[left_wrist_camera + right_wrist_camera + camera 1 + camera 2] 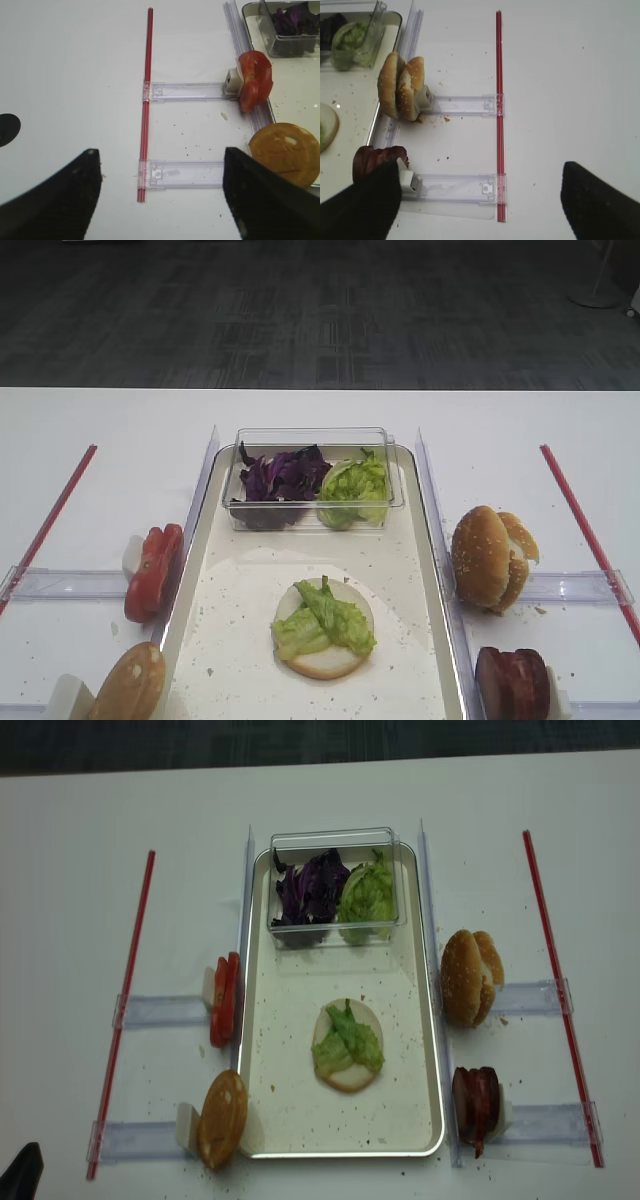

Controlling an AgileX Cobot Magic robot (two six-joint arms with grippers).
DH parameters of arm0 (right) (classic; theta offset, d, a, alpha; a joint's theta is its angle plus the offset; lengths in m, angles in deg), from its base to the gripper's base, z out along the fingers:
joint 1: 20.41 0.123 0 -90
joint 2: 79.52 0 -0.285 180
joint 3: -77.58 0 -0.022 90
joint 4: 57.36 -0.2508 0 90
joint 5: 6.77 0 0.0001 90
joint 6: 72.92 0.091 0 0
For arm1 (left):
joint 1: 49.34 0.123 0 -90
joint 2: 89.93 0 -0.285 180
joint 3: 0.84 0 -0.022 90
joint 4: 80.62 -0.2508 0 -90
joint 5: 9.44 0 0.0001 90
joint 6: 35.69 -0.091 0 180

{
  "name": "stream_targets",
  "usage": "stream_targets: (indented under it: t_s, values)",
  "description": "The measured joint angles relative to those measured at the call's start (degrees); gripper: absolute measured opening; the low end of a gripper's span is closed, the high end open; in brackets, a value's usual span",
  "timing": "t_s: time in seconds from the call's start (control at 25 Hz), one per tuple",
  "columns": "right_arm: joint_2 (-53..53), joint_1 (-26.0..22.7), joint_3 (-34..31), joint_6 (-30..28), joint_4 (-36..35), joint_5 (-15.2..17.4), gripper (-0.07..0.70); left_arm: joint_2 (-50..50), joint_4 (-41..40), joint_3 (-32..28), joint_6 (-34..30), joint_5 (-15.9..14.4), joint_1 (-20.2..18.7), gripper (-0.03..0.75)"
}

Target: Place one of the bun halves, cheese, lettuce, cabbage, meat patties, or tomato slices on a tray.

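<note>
Right wrist view: the right gripper (480, 200) is seen with its dark fingers (365, 205) spread wide, holding nothing, above the white table (570, 75). Dark reddish-brown meat patties (375, 159) stand on edge just beside the left finger, and golden-brown sesame bun halves (400, 90) stand farther off. The left gripper (160, 200) is likewise spread, with bright red tomato slices (255, 80) far right of it. On the large silver-rimmed tray (240, 660) a pale bun base (325, 630) carries light green frilly lettuce (325, 620).
</note>
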Motion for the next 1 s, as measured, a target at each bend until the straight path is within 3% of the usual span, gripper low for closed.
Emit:
stream_targets:
  t_s: [0.2,1.0]
  values:
    - [-5.05,0.00,0.00,0.00,0.03,0.61,0.659,0.00,0.00,-0.23,0.00,0.00,0.00,0.473]
    - [-5.17,0.00,0.00,0.00,0.15,0.61,0.659,0.00,0.00,-0.25,0.00,0.00,0.00,0.473]
